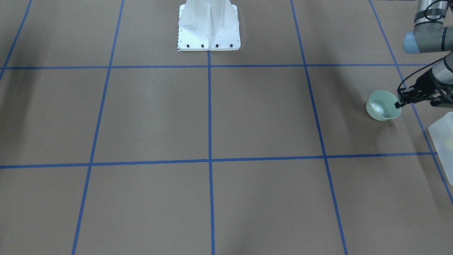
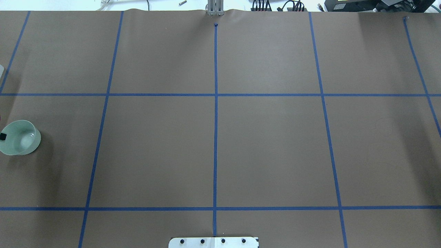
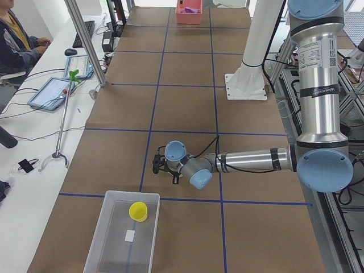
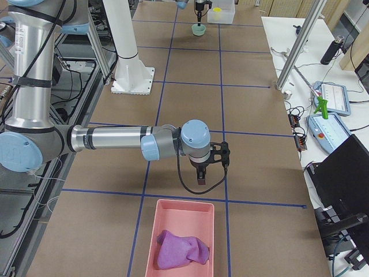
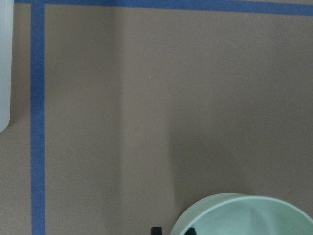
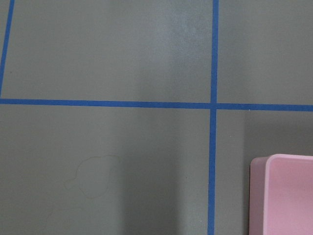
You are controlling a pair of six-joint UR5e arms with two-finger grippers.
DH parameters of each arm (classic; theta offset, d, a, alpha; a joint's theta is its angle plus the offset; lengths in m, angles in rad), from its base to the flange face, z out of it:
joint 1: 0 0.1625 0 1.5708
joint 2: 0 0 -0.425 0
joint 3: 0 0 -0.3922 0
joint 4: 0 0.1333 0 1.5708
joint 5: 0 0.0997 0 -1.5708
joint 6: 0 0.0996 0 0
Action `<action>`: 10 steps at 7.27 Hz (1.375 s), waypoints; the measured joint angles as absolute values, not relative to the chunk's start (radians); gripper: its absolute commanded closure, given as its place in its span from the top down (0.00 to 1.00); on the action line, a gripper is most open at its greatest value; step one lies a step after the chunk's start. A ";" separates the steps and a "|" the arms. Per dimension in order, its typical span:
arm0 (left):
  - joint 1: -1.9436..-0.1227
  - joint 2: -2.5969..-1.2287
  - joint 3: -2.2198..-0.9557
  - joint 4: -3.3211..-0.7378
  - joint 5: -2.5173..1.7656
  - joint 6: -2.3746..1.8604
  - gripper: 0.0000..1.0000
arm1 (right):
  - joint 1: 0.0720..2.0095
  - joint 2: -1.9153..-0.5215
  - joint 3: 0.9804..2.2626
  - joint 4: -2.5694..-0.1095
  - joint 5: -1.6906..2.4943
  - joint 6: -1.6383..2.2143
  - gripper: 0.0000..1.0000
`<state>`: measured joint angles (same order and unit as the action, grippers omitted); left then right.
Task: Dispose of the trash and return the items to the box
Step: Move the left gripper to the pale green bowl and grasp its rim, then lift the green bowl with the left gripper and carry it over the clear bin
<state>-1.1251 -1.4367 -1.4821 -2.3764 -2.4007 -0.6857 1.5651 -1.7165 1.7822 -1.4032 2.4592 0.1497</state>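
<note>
At the left end of the bench (image 1: 247,117): green bowl (image 1: 383,105), rim pinched in my left tool (image 1: 398,105); clear box (image 1: 444,141) just beside, farther outboard. My right tool (image 4: 200,179): well apart, opening untellable.

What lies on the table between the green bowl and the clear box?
Nothing but brown paper and one blue tape line separates the green bowl from the clear box; the left wrist view shows it.

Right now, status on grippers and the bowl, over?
Left gripper pinching green bowl rim. Right gripper near pink bin, state unclear. Clear box beside bowl, nothing seen between them.
</note>
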 measured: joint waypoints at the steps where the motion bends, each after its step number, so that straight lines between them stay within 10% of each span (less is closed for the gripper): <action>1: -1.166 -1.445 -1.481 -2.370 -2.486 -0.677 0.00 | 1.564 -1.717 1.782 -1.402 2.458 0.153 1.00; 5: -1.463 -1.593 -1.457 -1.943 -2.561 -0.201 0.00 | 1.561 -1.717 1.782 -1.402 2.458 0.155 1.00; 10: -1.708 -1.855 -0.957 -1.761 -2.398 0.111 0.00 | 1.549 -1.715 1.779 -1.401 2.458 0.156 1.00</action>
